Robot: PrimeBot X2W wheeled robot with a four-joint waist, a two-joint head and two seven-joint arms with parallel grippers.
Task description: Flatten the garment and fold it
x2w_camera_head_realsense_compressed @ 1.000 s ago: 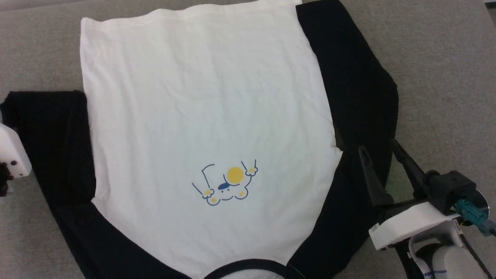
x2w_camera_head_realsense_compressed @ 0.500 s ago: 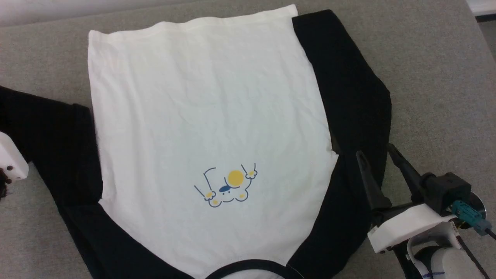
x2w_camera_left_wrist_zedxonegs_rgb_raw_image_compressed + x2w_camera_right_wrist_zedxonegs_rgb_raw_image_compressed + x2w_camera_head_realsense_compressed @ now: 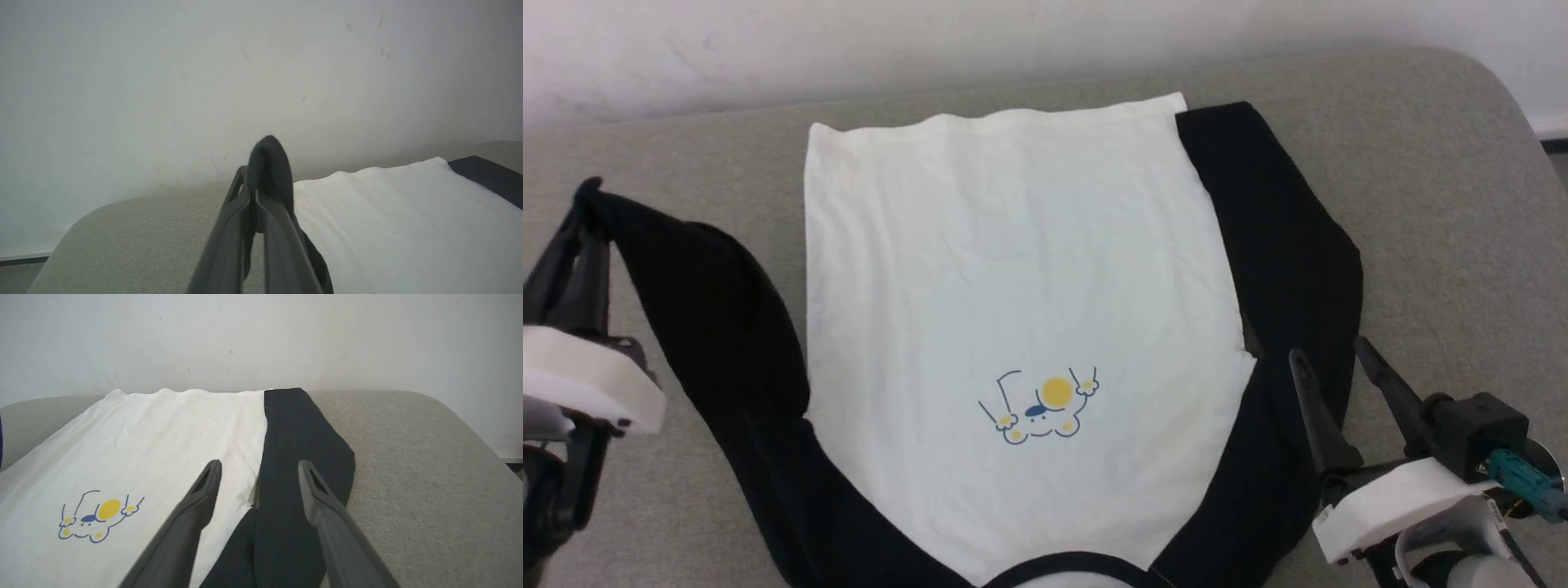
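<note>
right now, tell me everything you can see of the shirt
The shirt lies front up on the grey padded surface, collar toward the robot, hem at the far end. Soft, lightly wrinkled cloth: white body, black sleeves and shoulders, a small yellow-and-blue cartoon print on the chest. One sleeve lies alongside the body; the other's end is pinched in the shut left gripper, drawn outward.

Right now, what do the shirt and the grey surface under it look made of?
The garment: likely a soft cotton-type knit, matte, going by its fine creases and the black sleeve draping from the left gripper. The grey surface: apparently a coarse woven or felt-like covering, matte, with speckled grain and a rounded corner.
</note>
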